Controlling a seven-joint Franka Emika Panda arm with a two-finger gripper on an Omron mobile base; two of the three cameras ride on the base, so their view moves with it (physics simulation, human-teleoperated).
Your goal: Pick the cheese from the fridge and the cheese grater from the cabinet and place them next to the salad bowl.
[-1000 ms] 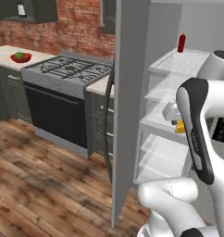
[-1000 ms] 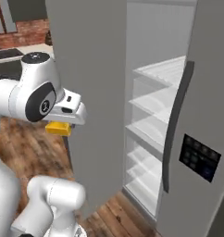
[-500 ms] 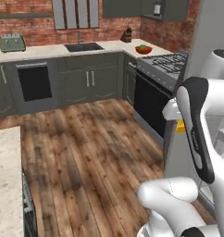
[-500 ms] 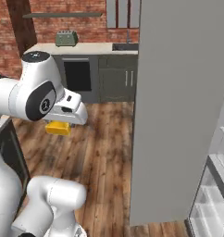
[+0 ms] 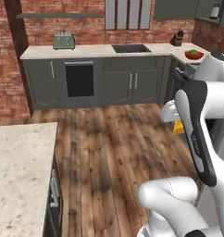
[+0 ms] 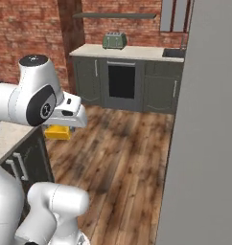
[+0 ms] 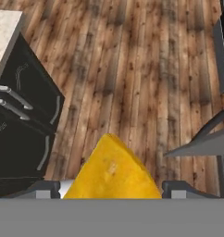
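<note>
While my own white arm is hiding most of the tool (image 7: 113, 187), its tips are clamping the cheese (image 7: 112, 171), a smooth yellow-orange wedge hanging above the plank floor (image 5: 104, 148). Far off, the salad bowl (image 5: 193, 54) is sitting, small and red, on the pale surface (image 5: 95, 50).

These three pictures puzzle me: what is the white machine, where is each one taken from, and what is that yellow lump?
The white machine is a robot arm on a driving base in a simulated kitchen. Two pictures come from cameras on the base, behind the arm to its left and right. The third looks along its gripper, down at the wooden floor. The yellow lump is a small yellow-orange wedge of cheese, held between the gripper's fingers. On the far counter stand a green toaster and, at the right end, a shallow red salad bowl. The tall grey panel at the right is the fridge.
</note>
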